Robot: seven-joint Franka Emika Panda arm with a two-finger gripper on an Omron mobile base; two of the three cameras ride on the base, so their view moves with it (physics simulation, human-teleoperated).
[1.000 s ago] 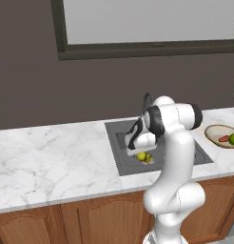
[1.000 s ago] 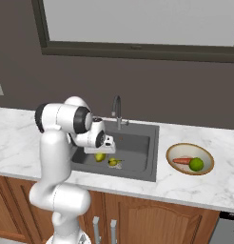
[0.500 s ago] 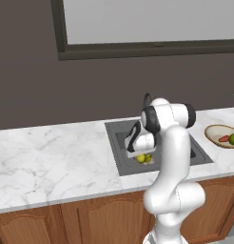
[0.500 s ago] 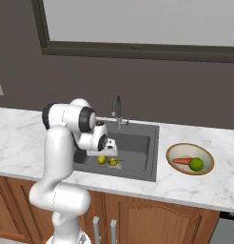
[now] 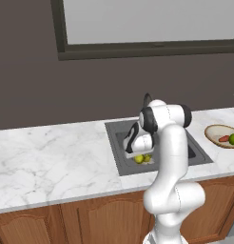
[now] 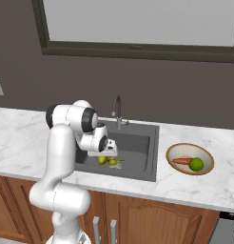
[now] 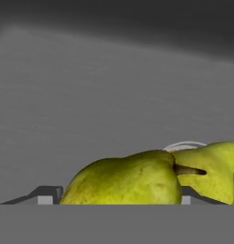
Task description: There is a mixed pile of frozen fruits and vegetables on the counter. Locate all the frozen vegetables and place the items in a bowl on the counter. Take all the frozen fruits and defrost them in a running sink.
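Even, soft rendered light, faint shadows, no glare; all views sharp.

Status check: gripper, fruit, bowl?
Gripper closed on a pear, low in the sink. Both fruits in the basin. Carrot and green ball in bowl.

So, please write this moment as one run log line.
gripper: closed on a pear, low in sink | other pear: on sink floor | carrot and green ball: in bowl
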